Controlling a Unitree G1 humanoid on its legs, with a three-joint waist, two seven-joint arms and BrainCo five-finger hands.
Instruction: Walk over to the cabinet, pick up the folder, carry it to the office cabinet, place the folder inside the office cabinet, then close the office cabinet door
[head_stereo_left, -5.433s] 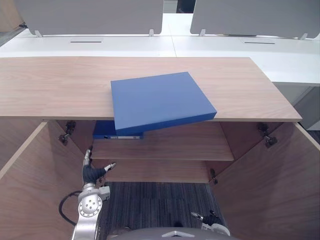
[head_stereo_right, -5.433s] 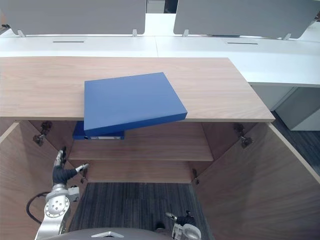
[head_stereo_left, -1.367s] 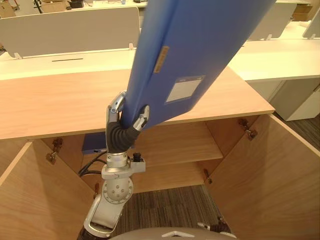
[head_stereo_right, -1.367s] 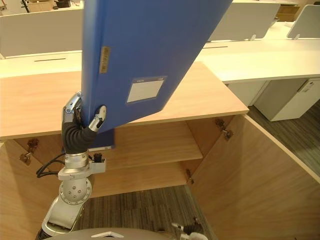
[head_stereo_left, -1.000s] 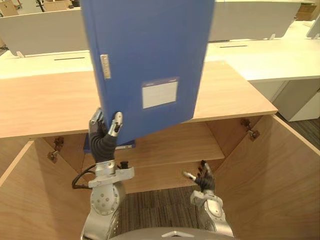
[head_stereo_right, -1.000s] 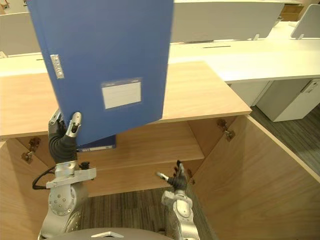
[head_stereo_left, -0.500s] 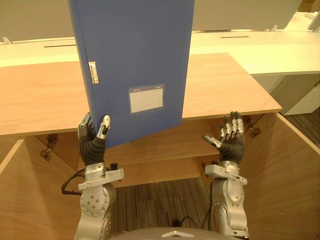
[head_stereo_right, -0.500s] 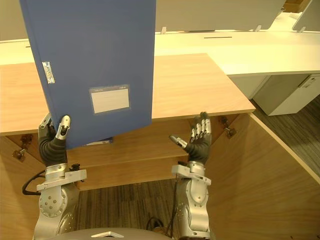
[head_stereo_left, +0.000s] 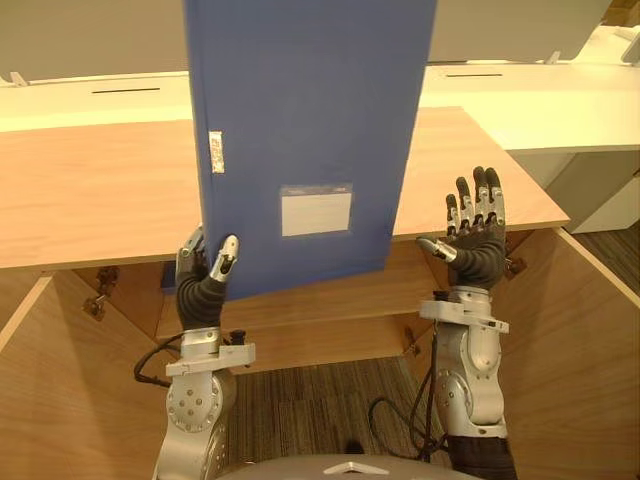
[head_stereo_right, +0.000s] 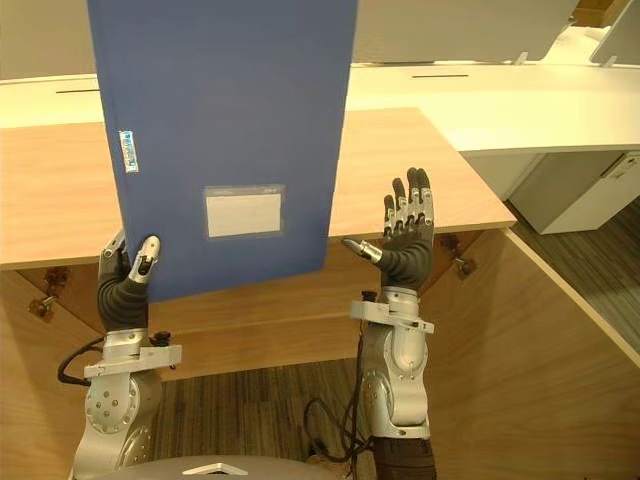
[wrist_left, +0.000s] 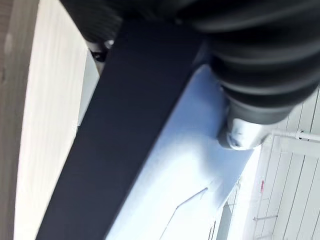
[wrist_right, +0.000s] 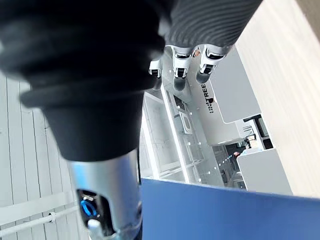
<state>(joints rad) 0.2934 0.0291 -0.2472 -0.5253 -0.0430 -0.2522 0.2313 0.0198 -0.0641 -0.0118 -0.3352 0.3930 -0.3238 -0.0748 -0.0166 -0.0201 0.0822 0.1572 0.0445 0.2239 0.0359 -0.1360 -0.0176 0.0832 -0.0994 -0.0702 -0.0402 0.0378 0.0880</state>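
Observation:
A big blue folder (head_stereo_left: 300, 130) with a white label stands upright in front of me, held up by its lower left corner. My left hand (head_stereo_left: 203, 285) is shut on that corner, thumb on the front face and fingers behind. Its dark spine (wrist_left: 115, 140) runs past the left hand in the left wrist view. My right hand (head_stereo_left: 474, 238) is raised to the right of the folder, open with straight fingers, palm turned toward it and apart from it. The folder's edge (wrist_right: 225, 215) lies below the right hand in the right wrist view.
A low wooden cabinet (head_stereo_left: 90, 200) stands before me with both doors (head_stereo_left: 590, 360) swung open and shelves (head_stereo_left: 330, 290) inside. White desks (head_stereo_left: 520, 95) with grey dividers run behind it. Striped carpet (head_stereo_left: 310, 400) lies at the cabinet's foot.
The folder has swung a little to the right in my left hand. My right hand has risen higher beside it, fingers still straight.

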